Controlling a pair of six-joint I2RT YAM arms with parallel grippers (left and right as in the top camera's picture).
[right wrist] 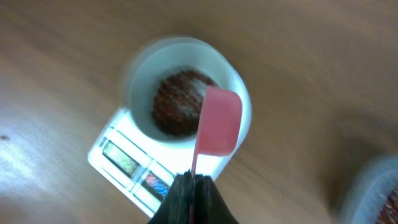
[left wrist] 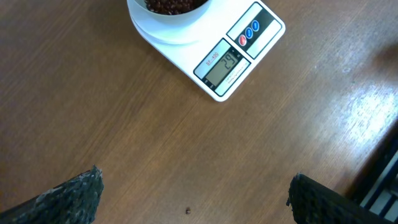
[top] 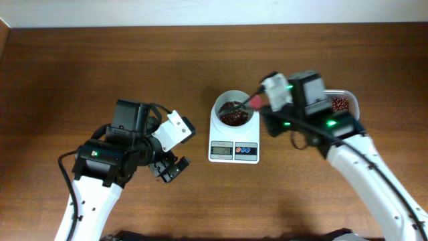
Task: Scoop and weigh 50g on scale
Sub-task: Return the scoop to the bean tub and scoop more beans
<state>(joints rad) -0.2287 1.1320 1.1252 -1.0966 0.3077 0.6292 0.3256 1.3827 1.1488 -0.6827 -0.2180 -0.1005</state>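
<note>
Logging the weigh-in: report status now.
Left gripper: jaws open, empty. Right gripper: jaws shut on pink scoop, over bowl on scale; beans in bowl. Nothing in the way.

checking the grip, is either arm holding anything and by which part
The right gripper holds the pink scoop by its handle end; left gripper is open, empty.

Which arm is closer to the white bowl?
Right. The right end effector holds a pink scoop over the bowl. The left end effector hangs open above the table, well off to the side of the scale.
</note>
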